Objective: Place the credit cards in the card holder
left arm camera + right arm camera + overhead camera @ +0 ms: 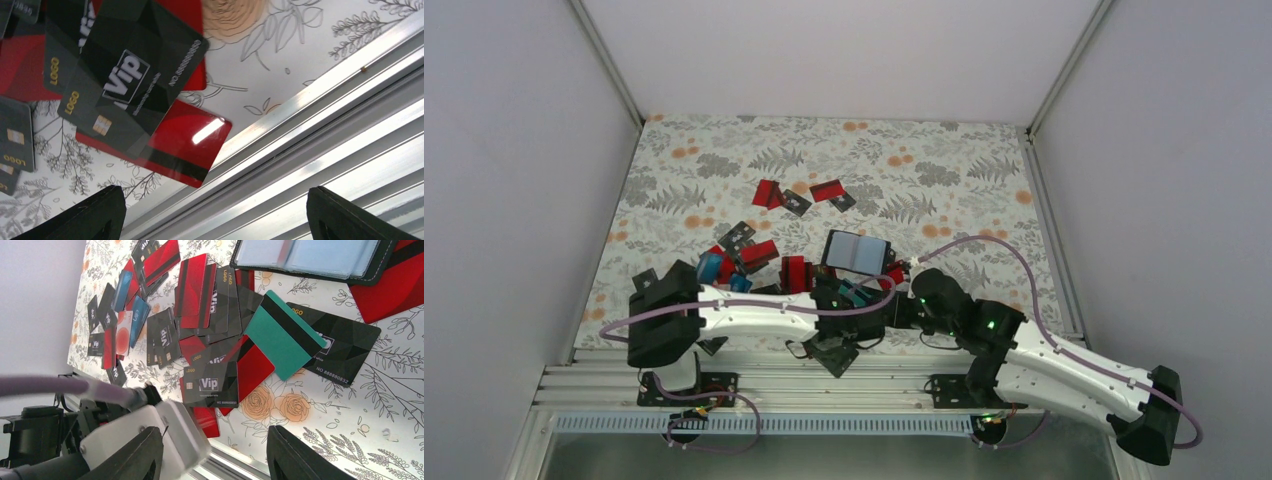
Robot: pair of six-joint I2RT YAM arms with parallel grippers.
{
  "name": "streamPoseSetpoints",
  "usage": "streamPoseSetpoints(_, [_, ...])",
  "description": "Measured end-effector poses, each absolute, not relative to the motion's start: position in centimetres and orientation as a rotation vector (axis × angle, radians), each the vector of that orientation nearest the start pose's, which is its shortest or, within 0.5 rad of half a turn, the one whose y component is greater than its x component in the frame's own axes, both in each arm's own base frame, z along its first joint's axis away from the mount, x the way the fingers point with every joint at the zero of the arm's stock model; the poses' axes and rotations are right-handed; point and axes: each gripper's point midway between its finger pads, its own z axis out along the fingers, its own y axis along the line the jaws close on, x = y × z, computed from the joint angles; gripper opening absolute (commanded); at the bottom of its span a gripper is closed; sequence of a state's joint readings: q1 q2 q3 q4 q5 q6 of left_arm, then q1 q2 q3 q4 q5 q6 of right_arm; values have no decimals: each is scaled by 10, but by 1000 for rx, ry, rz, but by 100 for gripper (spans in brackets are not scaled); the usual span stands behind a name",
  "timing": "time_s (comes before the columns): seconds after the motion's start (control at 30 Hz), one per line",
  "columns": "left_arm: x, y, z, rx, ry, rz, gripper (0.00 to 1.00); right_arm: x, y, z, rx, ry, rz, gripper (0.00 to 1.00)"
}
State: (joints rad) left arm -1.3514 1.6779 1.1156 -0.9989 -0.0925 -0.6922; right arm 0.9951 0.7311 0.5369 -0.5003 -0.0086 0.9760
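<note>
Both your left end effector (215,212) and right end effector (212,437) hang spread and empty over the cards (207,385) heaped by the near edge of the counter (280,55), probably choosing one for the card holder (310,257) lying unfolded just beyond.

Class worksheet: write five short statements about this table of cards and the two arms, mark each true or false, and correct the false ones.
1. The card holder lies open. True.
2. The left gripper is clamped on a red card. False: its jaws stand wide apart with nothing between them.
3. A teal card lies partly over a black card. True.
4. The credit cards sit in one neat stack. False: they lie scattered, many overlapping, across the floral table.
5. The right gripper holds the card holder. False: it is open and empty, and the holder lies on the table.
</note>
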Motion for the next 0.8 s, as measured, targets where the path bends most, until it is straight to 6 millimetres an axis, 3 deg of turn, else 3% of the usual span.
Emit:
streamPoseSetpoints(0.13, [78, -281, 46, 1116, 2839, 182, 88, 143, 218, 140, -19, 2504, 953, 56])
streamPoseSetpoints(0.37, [83, -261, 25, 1245, 2792, 432, 87, 141, 207, 131, -4, 2543, 885, 56])
streamPoseSetpoints(0.53, [87, -258, 16, 1298, 2758, 507, 83, 139, 199, 123, 1, 2574, 829, 57])
streamPoseSetpoints(0.63, [89, -256, 11, 1318, 2743, 547, 75, 137, 193, 117, -2, 2592, 791, 57])
streamPoseSetpoints(0.8, [92, -251, 5, 1362, 2716, 613, 50, 136, 190, 113, -5, 2607, 769, 57])
